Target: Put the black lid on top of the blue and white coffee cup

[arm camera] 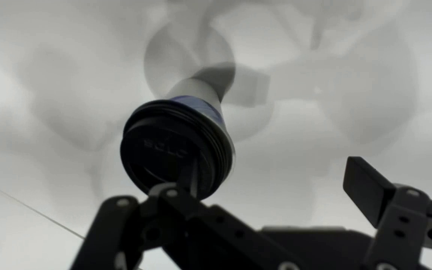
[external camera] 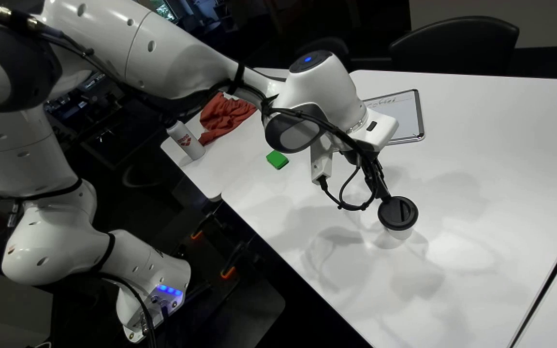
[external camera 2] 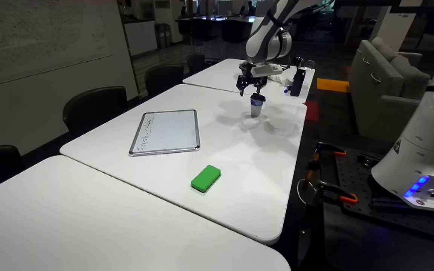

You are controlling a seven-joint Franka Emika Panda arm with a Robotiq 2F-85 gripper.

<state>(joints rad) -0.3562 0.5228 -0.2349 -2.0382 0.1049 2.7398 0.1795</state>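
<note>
The black lid (external camera: pixel 398 213) lies on top of the blue and white coffee cup (external camera: pixel 400 234), which stands upright on the table. In an exterior view the lid (external camera 2: pixel 257 97) looks slightly tilted on the cup (external camera 2: pixel 255 108). In the wrist view a thin edge of the cup's rim shows beside the lid (arm camera: pixel 156 144); I cannot tell whether the lid is fully seated. The cup's blue band and white base (arm camera: pixel 197 92) show below it. My gripper (arm camera: pixel 276 180) is open with nothing between its fingers. One finger is over the lid, perhaps touching it; the other is well to the side.
A green block (external camera 2: pixel 206 178) and a framed whiteboard (external camera 2: pixel 168 131) lie on the white table (external camera 2: pixel 239 210). A white bottle (external camera: pixel 185 140) and a red cloth (external camera: pixel 225 118) are near the table's edge. A black object (external camera 2: pixel 298 82) stands on the far table.
</note>
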